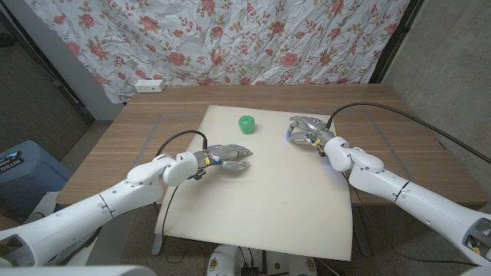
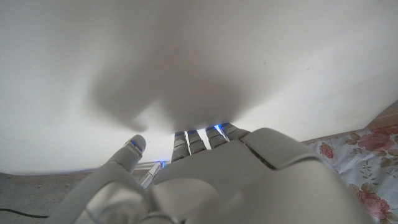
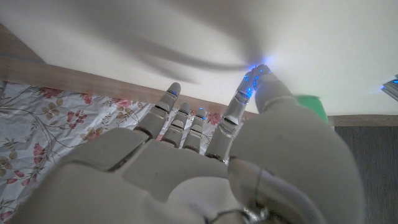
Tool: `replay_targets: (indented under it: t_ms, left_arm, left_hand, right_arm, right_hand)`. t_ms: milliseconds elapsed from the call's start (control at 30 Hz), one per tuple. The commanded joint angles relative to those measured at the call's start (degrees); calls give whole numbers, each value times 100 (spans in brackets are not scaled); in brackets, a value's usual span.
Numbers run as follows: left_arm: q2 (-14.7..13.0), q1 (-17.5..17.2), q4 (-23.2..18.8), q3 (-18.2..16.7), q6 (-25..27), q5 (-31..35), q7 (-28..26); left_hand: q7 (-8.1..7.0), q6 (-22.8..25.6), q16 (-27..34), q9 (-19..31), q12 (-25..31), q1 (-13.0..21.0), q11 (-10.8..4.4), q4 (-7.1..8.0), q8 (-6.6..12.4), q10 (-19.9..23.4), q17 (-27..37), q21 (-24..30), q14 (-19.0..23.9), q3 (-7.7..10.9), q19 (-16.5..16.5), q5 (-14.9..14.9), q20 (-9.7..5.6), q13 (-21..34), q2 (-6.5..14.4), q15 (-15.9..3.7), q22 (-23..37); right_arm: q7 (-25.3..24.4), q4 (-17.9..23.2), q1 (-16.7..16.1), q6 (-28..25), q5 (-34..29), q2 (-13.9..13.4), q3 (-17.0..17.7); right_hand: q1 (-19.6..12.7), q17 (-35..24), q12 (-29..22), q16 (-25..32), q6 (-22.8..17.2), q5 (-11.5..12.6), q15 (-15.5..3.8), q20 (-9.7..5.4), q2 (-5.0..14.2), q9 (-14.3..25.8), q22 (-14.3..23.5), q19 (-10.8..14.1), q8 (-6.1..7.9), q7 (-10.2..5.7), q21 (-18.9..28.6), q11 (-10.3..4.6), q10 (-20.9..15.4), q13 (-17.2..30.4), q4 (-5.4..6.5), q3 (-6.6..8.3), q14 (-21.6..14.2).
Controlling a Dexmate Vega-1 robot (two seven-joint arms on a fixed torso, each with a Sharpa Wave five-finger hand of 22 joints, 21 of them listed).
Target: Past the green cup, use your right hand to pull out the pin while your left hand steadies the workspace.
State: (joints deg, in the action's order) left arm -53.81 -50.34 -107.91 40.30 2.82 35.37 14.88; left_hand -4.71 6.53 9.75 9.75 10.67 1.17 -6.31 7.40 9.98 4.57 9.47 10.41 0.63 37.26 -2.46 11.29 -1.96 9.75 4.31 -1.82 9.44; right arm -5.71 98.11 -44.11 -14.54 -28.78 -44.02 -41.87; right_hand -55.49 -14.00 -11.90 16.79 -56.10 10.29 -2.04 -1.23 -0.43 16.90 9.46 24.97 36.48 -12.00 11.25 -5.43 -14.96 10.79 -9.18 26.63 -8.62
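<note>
A big white board lies on the brown wooden surface. A small green cup stands on the board, near its far edge and about in the middle. In the right wrist view a bit of the green cup peeks out just behind the thumb.

The left robot hand is over the board, on the near side of the cup and a little to the left of it. It is apart from the cup. Its fingers point toward the middle of the board and are bent in a little. Nothing shows between them. In the left wrist view the left robot hand reaches out over the white board, and its fingers curl down. Small blue lights glow on the fingertips.

The right robot hand is near the far right corner of the board, to the right of the cup and apart from it. Its fingers look curled down toward the board. In the right wrist view the right robot hand has its fingers a little apart, with blue lights on the tips. I cannot tell if it grasps anything. I cannot make out the pin.

A black cable runs from the right arm across the surface. Behind the surface hangs a cloth with flowers. A white power strip sits by the far left edge.
</note>
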Motion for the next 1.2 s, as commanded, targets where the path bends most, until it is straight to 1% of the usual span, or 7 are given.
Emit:
replay_targets:
  t_ms: [33, 300, 700, 1200]
  left_arm:
    - [-33, -88, -78, -22, 116, -35, 16]
    - [-25, -105, -68, -13, 130, -43, -16]
    - [12, -44, -2, 21, 115, -68, 32]
    - [33, 13, 51, 45, 114, -99, 60]
  left_hand:
    - [-8, 35, 28, 18, 32, 43, 0, -7, 45, 77, 13, 55, 21, 49, 36, -14, -725, 22, 502, -415, 30]
    - [-5, 39, 29, 19, 29, 43, 6, -17, 47, 77, 13, 55, 22, 65, 37, -16, -720, 22, 499, -417, 30]
    - [4, 37, 30, 19, 26, 41, 6, -27, 46, 79, 14, 55, 25, 86, 42, -20, -722, 22, 496, -417, 31]
    - [-3, 34, 30, 20, 21, 34, 10, -33, 45, 74, 16, 54, 25, 109, 44, -25, -722, 22, 492, -418, 31]
  right_arm:
    - [38, 30, 11, -7, 115, 6, 31]
    - [36, 49, 11, -8, 188, -6, 63]
    - [117, 118, 14, -20, 288, -61, 106]
    - [182, 97, 61, 54, 402, -89, 141]
  right_hand:
    - [-10, -14, -38, 25, -105, 17, -192, -17, 75, 11, 15, 22, 54, -68, -22, -7, -71, 18, 10, -1, -31]
    - [-11, -20, -36, 23, -109, 21, -193, -17, 81, 5, 15, 22, 50, -70, -25, -7, -92, 18, 7, -10, -19]
    - [-9, -28, -22, 24, -115, 24, -183, -16, 85, -3, 15, 17, 44, -68, -29, -6, -88, 18, 3, -24, -12]
    - [-5, -38, -9, 18, -128, 32, -176, -10, 96, -15, 15, 3, 38, -67, -36, -4, -93, 18, 2, -41, 16]
